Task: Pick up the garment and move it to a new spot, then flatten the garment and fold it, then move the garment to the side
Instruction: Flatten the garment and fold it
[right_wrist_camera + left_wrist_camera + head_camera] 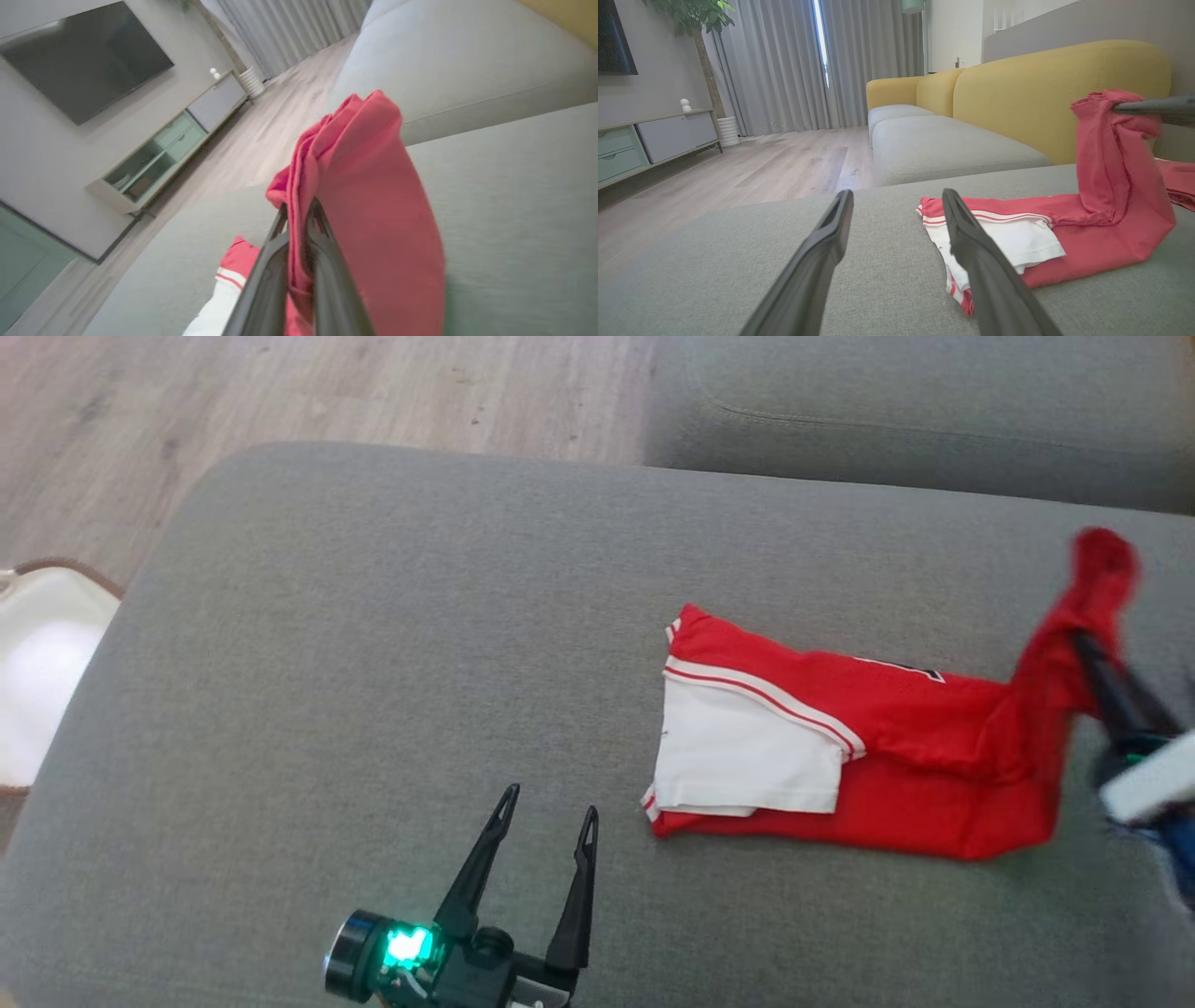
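The garment (896,747) is a red shirt with white sleeves and red-and-white trim, lying partly folded on the grey sofa cushion (373,663). Its right end is lifted off the cushion, pinched by my right gripper (1083,639), which is shut on the cloth. In the right wrist view the red garment (373,196) hangs over and between the closed fingers (261,289). My left gripper (546,803) stands open and empty over the cushion, a little left of the garment's white sleeve (747,756). In the left wrist view the garment (1064,233) lies just right of the open fingers (822,252).
A second grey seat cushion (915,411) lies beyond, with a yellow sofa back (1041,88) behind. Wooden floor (327,392) is at the far left. A white rounded object (47,653) sits off the cushion's left edge. A TV cabinet (649,140) stands across the room.
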Tool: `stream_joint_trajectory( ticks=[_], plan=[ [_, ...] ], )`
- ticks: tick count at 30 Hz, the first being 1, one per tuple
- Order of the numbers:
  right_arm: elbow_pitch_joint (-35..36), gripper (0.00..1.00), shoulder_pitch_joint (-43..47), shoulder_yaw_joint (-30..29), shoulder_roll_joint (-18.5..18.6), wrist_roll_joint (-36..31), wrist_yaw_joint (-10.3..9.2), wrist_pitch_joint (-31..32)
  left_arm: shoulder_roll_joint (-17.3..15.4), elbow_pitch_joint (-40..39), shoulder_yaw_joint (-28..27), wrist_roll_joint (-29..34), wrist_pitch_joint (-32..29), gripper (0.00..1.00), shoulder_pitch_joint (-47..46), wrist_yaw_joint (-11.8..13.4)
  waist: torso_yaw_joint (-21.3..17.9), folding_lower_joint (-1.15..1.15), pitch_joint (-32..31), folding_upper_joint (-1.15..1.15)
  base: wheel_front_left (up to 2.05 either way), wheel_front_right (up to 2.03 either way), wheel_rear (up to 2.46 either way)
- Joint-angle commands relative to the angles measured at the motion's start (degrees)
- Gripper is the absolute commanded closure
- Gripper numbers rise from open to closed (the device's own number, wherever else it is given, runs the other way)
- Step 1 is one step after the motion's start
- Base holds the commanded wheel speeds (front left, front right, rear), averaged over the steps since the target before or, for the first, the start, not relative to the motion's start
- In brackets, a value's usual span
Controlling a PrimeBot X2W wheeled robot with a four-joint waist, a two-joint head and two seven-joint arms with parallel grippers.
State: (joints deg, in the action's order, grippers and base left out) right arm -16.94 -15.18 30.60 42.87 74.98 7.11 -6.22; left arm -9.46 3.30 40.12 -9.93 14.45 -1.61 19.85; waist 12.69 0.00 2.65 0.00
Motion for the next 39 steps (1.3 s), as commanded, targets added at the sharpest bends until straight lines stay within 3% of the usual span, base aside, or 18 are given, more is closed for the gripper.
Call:
stream_joint_trajectory(
  ticks=[1,4,15,16,17,18,19,20,25,32,39],
  plan=[
    [3.11,1.00,-2.70,0.56,-0.65,-1.39,0.37,1.56,0.99,-1.41,-2.31,0.79,0.54,0.00,-1.06,-0.63,1.27,0.00,-0.05,0.00,0.00,0.00,0.00],
    [3.95,1.00,-3.84,1.40,-3.16,-2.64,0.37,3.27,1.32,-1.12,-2.37,1.07,0.54,0.00,-1.08,-1.22,2.26,0.00,-0.05,0.00,0.00,0.00,0.00],
    [-0.69,1.00,-7.76,6.31,-19.54,-10.06,0.37,9.45,3.48,0.81,-2.82,2.05,0.54,0.00,-1.07,-3.93,7.20,0.00,-0.11,0.00,0.00,0.00,0.00],
    [-1.82,0.96,-7.96,6.76,-20.66,-11.17,0.37,9.75,3.61,0.94,-3.00,2.11,0.54,0.00,-1.00,-4.04,7.40,0.00,-0.19,0.00,0.00,0.00,0.00],
    [-3.00,0.84,-8.10,7.17,-21.85,-12.14,0.37,10.09,3.72,1.04,-3.21,2.16,0.54,0.00,-0.90,-4.14,7.53,0.00,-0.24,0.00,0.00,0.00,0.00],
    [-4.11,0.62,-8.17,7.36,-23.08,-12.80,0.37,10.28,3.85,1.09,-3.40,2.22,0.54,0.00,-0.83,-4.22,7.65,0.00,-0.26,0.00,0.00,0.00,0.00],
    [-5.13,0.22,-8.22,7.43,-24.17,-13.42,0.37,10.32,3.98,1.12,-3.54,2.31,0.54,0.00,-0.78,-4.32,7.76,0.00,-0.28,0.00,0.00,0.00,0.00],
    [-6.02,0.00,-8.31,7.27,-25.10,-14.08,0.37,9.99,4.10,1.13,-3.67,2.42,0.54,0.00,-0.72,-4.43,7.83,0.00,-0.25,0.00,0.00,0.00,0.00],
    [-5.65,0.00,-7.98,5.75,-26.98,-16.39,0.37,5.79,4.58,1.21,-4.97,2.27,0.54,0.00,0.23,-4.56,6.78,0.00,-0.46,0.00,0.00,0.00,0.00],
    [-1.48,0.00,-1.43,1.61,-20.14,-23.60,0.37,-4.86,5.24,0.77,-9.23,-1.30,0.55,0.00,2.29,-5.89,3.47,0.00,-3.03,0.00,0.00,0.00,0.00],
    [-1.52,0.00,8.66,-5.98,-17.93,-28.33,0.37,-8.60,5.40,0.12,-15.30,-2.72,0.55,0.00,5.84,-6.40,-1.39,0.00,-6.21,0.00,0.00,0.00,0.00]
  ],
)
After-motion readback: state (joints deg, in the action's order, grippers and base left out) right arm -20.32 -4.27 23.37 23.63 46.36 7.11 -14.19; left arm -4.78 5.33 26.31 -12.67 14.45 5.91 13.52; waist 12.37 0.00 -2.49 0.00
